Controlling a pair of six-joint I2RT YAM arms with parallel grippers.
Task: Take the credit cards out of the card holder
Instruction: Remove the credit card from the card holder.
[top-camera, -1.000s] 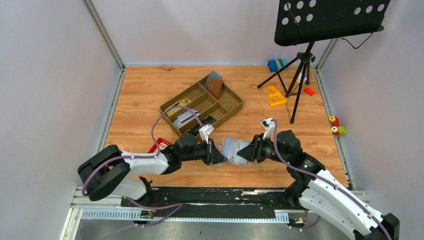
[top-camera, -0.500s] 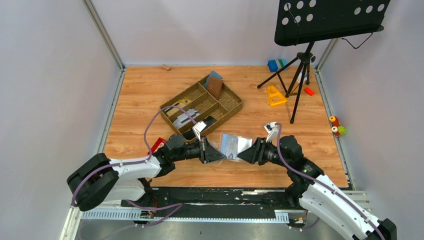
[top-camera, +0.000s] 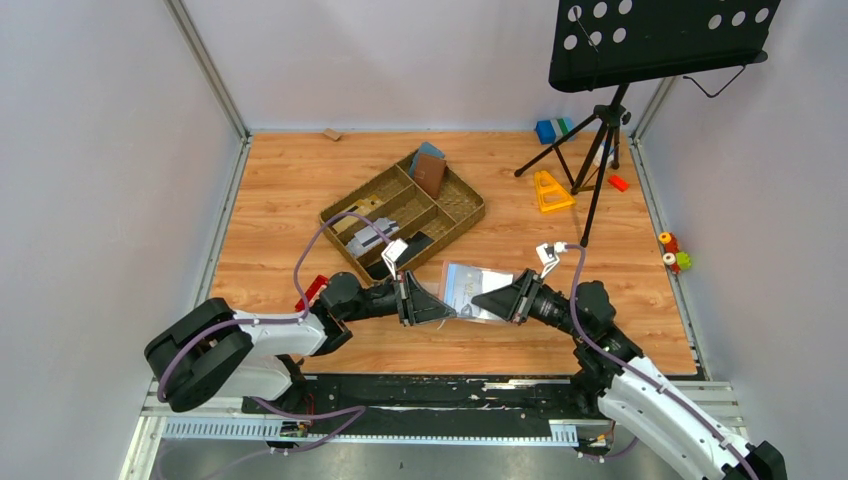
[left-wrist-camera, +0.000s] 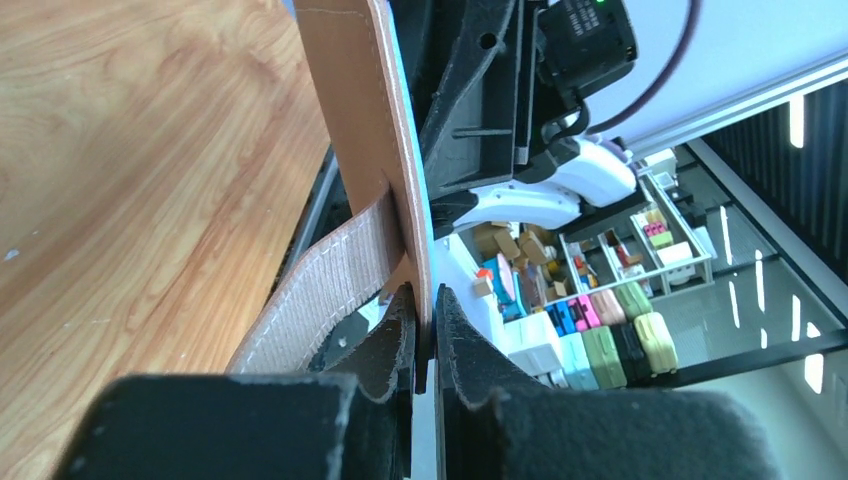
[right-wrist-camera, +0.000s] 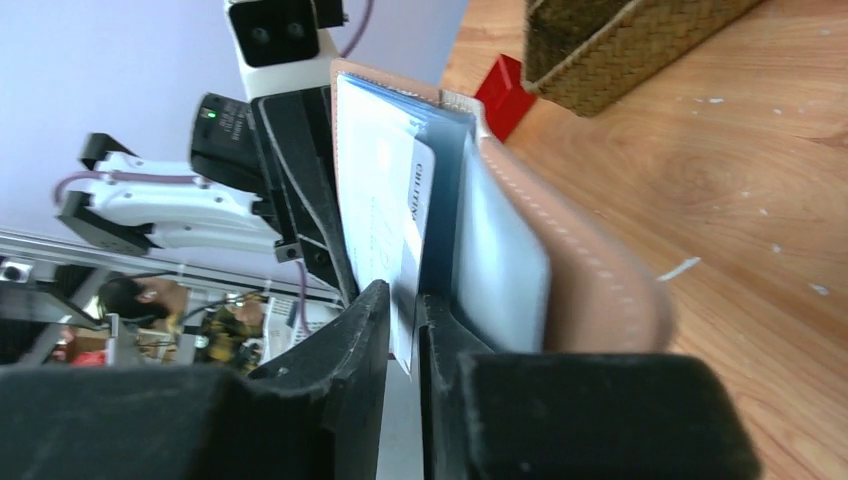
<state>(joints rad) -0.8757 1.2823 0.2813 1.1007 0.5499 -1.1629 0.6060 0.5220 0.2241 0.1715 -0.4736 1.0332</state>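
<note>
The left gripper's (left-wrist-camera: 424, 335) fingers are seen closed tight on the bottom edge of one tan leather panel of the folding card holder (left-wrist-camera: 365, 110), with a tan stitched closing tab (left-wrist-camera: 320, 290) hanging just beside them. The right gripper's (right-wrist-camera: 403, 320) fingers stand almost together, and the lower edge of a pale blue-white printed card (right-wrist-camera: 385, 190) appears to be pinched between them where it shows out of a blue-grey inner pocket. Whether a layer of pocket is caught with it cannot be told. The card holder (top-camera: 470, 288) is held open in the air between the two grippers, above the wooden table (top-camera: 280, 190) and near the woven divided tray (top-camera: 460, 215). The holder is judged light and soft: its leather will bend and twist if pulled hard, so it is best braced by a panel edge clear of the pockets. The card is judged thin, stiff and smooth, held only by pocket friction, so it is best taken by its exposed edge and drawn straight along the pocket, as it may slip from a light pinch.
</note>
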